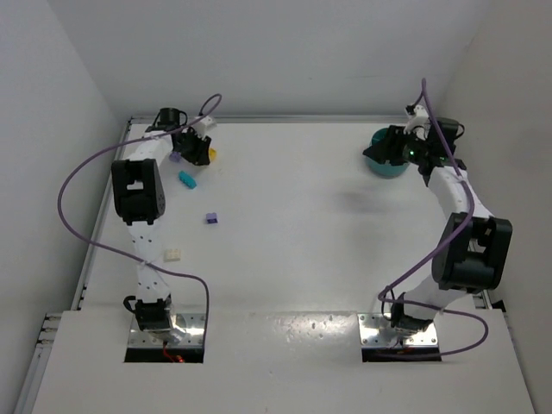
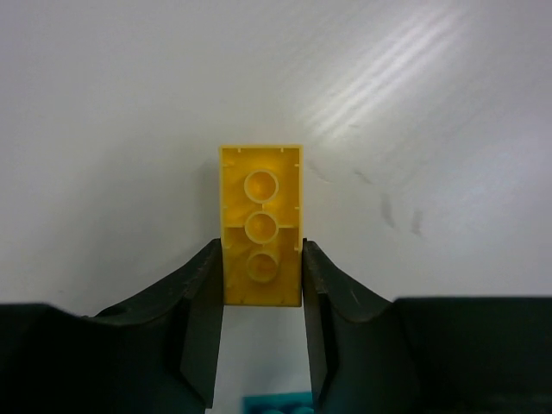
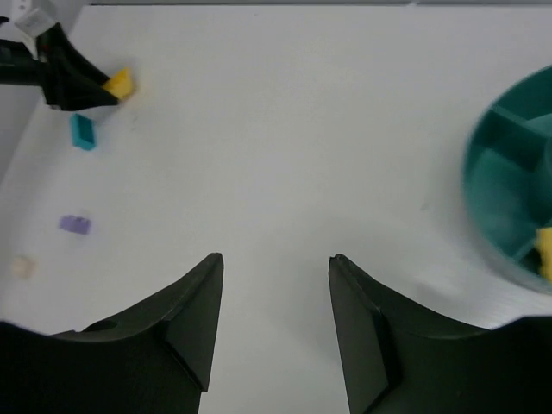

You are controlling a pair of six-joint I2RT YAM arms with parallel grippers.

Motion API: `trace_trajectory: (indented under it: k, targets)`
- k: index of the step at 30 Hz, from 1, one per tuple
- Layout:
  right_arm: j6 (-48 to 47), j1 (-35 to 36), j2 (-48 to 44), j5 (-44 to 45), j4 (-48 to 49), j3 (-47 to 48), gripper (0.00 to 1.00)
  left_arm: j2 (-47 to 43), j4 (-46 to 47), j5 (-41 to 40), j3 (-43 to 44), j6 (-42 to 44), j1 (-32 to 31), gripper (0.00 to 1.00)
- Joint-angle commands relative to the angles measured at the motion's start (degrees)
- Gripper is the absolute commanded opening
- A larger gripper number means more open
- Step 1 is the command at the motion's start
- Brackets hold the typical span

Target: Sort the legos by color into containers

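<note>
My left gripper [image 1: 200, 150] is at the far left of the table, shut on a yellow brick [image 2: 260, 226] whose hollow underside faces the wrist camera. The brick also shows in the top view [image 1: 213, 154] and the right wrist view [image 3: 120, 84]. A cyan brick [image 1: 187, 179], a purple brick [image 1: 211, 218] and a cream brick [image 1: 173, 255] lie on the table nearer the left arm's base. The round teal dish [image 1: 385, 166] sits far right. My right gripper [image 3: 276, 259] is open and empty beside it. Another yellow brick [image 3: 544, 252] lies in one compartment of the dish [image 3: 473, 185].
A small purple piece [image 1: 176, 157] lies just left of my left gripper. The white side walls stand close to both grippers. The cyan brick shows below my left fingers [image 2: 278, 403]. A purple cable loops off each arm.
</note>
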Motion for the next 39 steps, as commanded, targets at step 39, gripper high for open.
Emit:
trace_trajectory:
  k: [39]
  targets:
    - [27.07, 20.66, 16.56, -21.57, 12.14, 10.03, 0.62, -36.32, 23.74, 4.78, -29.78, -20.1, -35.34, 0.27]
